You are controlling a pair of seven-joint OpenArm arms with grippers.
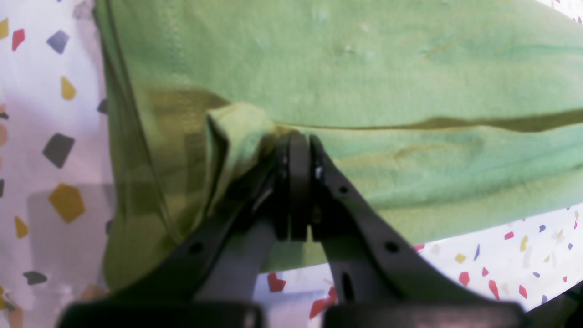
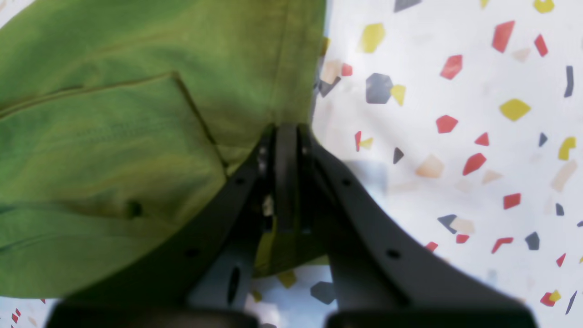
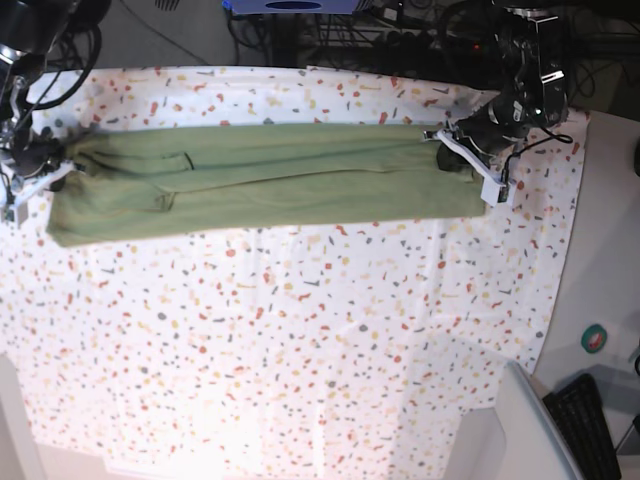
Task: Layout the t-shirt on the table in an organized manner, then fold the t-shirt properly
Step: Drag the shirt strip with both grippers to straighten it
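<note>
Olive-green cotton stretched in a long band across the far part of the table (image 3: 300, 350) — that's the t-shirt (image 3: 260, 180), folded lengthwise, running nearly from one side edge to the other. I'm looking at the base view: the speckled cloth below the band is bare, flecks of red, orange, yellow and grey all over it.

Left claw (image 1: 298, 141) sits at the end of the garment near the table's far corner on that view's right; from its wrist camera I see the jaws pressed together with a bunched knot of green fabric pinched at the tips — closed on the t-shirt. A fold line runs across the cloth just beyond the fingertips, with a second layer lying over the first.

Right claw (image 2: 286, 132) is at the opposite end, by the table's other side edge. Its wrist view shows the jaws squeezed together right on the shirt's edge, fabric caught between them, the patterned table cloth open on one side and layered green on the other. A sleeve-like flap lies flat on the body there.

Both ends held, and the band looks fairly taut between them.
</note>
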